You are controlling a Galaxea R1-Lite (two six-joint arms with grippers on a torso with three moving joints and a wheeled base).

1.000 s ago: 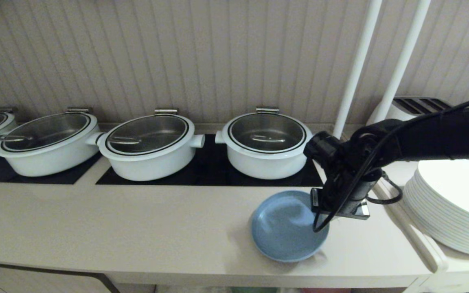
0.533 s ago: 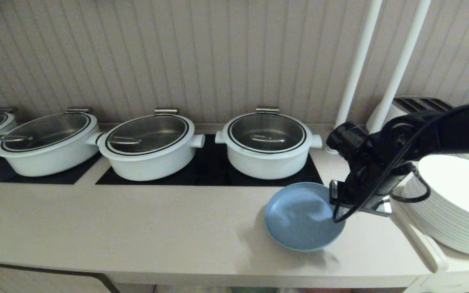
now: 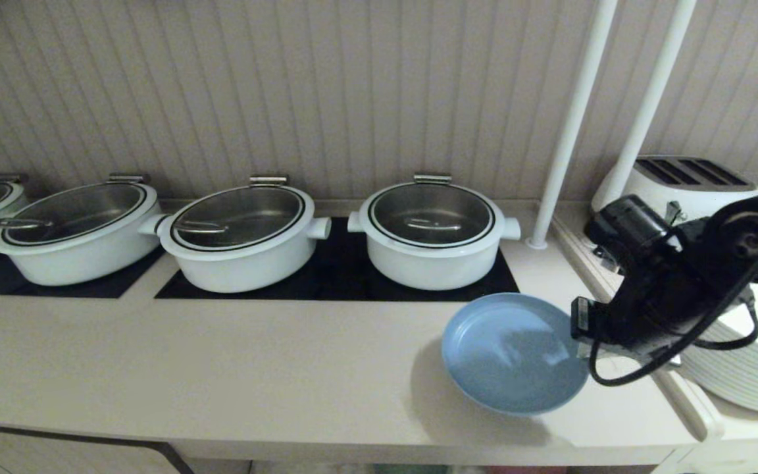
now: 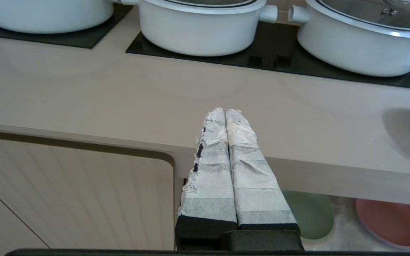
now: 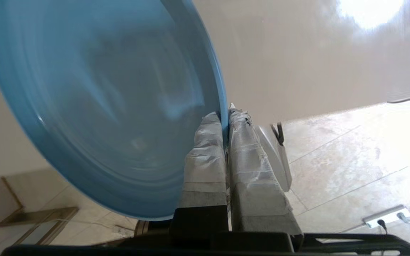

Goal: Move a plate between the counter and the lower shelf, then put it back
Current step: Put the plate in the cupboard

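The light-blue plate [image 3: 514, 352] hangs tilted just above the right end of the beige counter [image 3: 254, 368] and casts a shadow on it. My right gripper [image 3: 578, 341] is shut on the plate's right rim. In the right wrist view the rim sits between the taped fingers [image 5: 205, 149] of that gripper [image 5: 225, 115], and the plate [image 5: 112, 106] fills the space beside them. My left gripper [image 4: 225, 112] is shut and empty, parked in front of the counter's front edge [image 4: 119, 96]. Below it the lower shelf [image 4: 343, 227] shows with its white lining.
White pots with glass lids [image 3: 430, 234] [image 3: 241, 237] stand on black cooktop panels behind the plate. A stack of large white plates [image 3: 747, 375], a toaster [image 3: 682, 181] and two white poles [image 3: 566, 125] are at the right. A green plate [image 4: 311, 213] and a pink plate [image 4: 390, 222] lie in the shelf.
My right arm has swung to the right with the plate in its grip. The plate has shifted right along the counter and sits higher over it. The left arm has stayed still.
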